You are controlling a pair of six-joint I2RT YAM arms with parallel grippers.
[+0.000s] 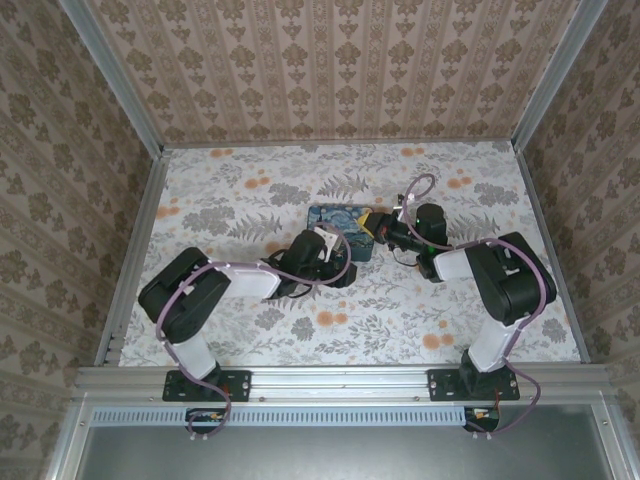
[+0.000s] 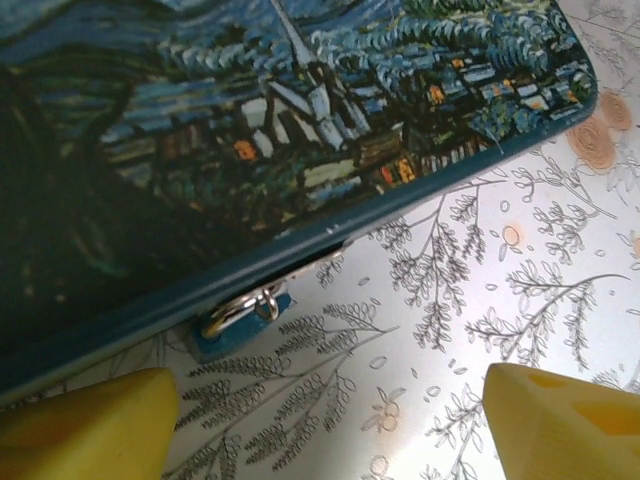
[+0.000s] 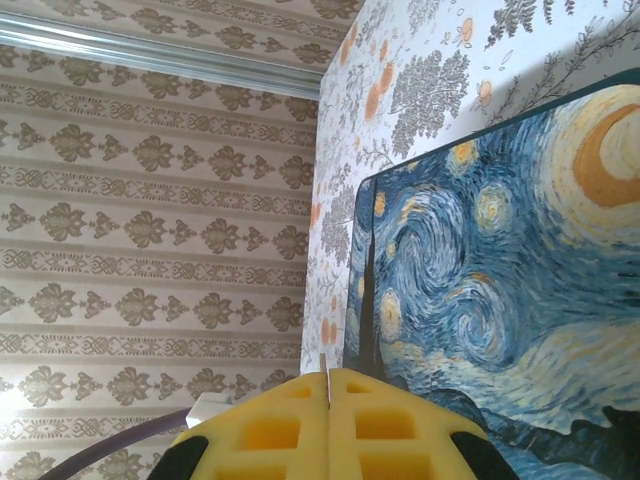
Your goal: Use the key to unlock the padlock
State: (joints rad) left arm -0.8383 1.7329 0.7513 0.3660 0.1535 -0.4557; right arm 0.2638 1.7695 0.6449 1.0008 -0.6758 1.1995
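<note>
The blue night-sky tin [image 1: 335,222] lies mid-table. At its front edge [image 2: 300,250] a small silvery curved bar, the padlock [image 2: 232,315], hangs through a little loop above a blue tab. It is partly hidden under the rim. My left gripper [image 2: 325,425] is open just in front of it, with its yellow fingertips [image 2: 90,425] wide apart over bare tablecloth. From above, the left gripper [image 1: 335,262] sits at the tin's near edge. My right gripper [image 3: 328,385] is shut at the tin's right side. A thin metal sliver, the key [image 3: 327,362], pokes out between its pads. From above, the right gripper [image 1: 376,230] is held above the tin's right end.
The table [image 1: 250,330] has a floral cloth and is walled in on three sides by patterned panels with metal rails [image 1: 130,250]. Both forearms crowd the middle around the tin. Cables [image 1: 415,190] loop off each wrist.
</note>
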